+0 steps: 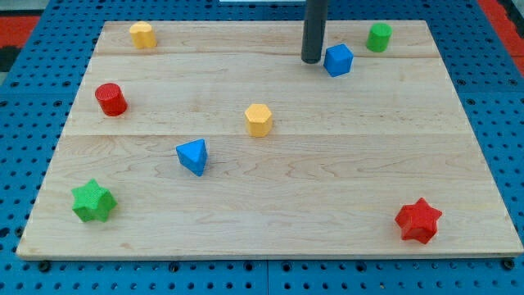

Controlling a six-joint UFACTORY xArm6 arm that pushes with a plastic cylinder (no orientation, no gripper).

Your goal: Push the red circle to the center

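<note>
A dark rod descends from the view's top onto a pale wooden board point(344, 164), the tip point(311, 61) resting just to the left of a blue cube-like block point(338, 60), close beside it, though contact cannot be confirmed. The arm carries no gripper at all, only this straight rod, so nothing opens or closes. The red circle point(110, 99), a short red cylinder, stands near the board's left edge in the upper half, well apart from the tip and to the left of the board's middle. A yellow hexagonal block point(258, 120) sits nearest the middle, with a blue triangular block point(193, 156) below and to its left. A second yellow block point(142, 35) (roughly heart-shaped) lies in the upper left corner, and a green cylinder point(378, 37) stands near the upper right, just right of the blue cube. A green star point(92, 201) occupies the lower left corner; a red star point(418, 220) the lower right. Blue pegboard point(499, 98) surrounds the board.
</note>
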